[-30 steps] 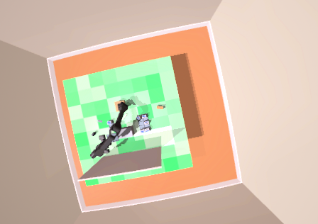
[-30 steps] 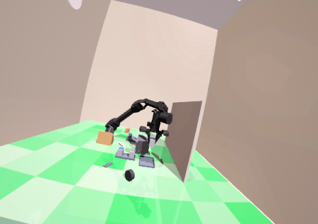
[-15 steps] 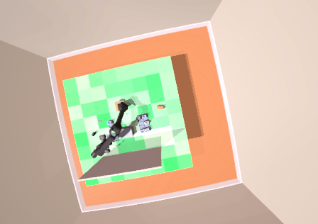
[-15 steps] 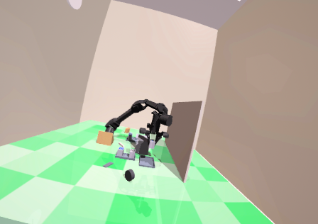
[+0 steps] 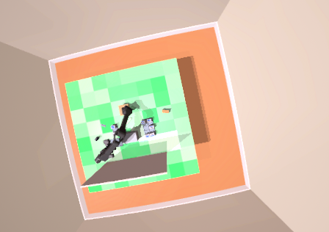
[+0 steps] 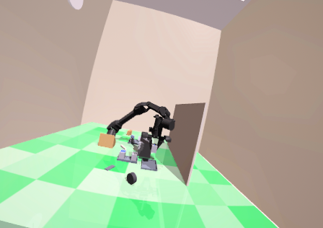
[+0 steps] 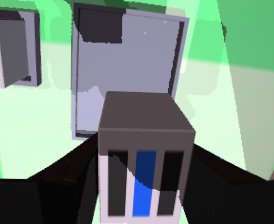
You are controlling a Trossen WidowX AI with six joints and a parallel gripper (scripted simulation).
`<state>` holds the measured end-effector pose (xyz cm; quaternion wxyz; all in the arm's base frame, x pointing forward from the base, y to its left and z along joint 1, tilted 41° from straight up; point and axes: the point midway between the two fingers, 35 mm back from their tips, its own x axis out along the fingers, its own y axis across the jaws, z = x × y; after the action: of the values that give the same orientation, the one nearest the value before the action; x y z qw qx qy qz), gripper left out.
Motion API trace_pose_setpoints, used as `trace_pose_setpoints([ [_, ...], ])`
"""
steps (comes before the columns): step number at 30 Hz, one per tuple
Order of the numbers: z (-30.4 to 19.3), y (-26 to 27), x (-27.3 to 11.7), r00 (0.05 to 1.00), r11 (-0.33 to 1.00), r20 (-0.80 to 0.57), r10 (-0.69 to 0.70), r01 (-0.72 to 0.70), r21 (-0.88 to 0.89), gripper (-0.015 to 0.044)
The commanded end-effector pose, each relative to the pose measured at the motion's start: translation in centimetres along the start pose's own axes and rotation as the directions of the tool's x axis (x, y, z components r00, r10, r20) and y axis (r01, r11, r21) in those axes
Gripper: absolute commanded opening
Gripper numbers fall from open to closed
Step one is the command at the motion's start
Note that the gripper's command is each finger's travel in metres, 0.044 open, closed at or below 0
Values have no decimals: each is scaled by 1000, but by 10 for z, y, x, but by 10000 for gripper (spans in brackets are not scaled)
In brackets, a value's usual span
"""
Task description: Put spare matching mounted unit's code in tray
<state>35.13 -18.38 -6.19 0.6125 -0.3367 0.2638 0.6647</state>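
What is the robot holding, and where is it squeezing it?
A pale block with two black stripes and a blue one; the black gripper squeezes its two opposite sides, left and right of the striped face.
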Motion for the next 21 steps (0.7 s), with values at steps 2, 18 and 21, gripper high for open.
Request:
trace_pose_setpoints([
  [2,0,0,4,1000,1000,2,-3,3,4,0],
  [18,0,-1,15,1000,1000,3,-3,3,3,0],
  [21,0,-1,17,1000,1000,3,-3,3,3,0],
])
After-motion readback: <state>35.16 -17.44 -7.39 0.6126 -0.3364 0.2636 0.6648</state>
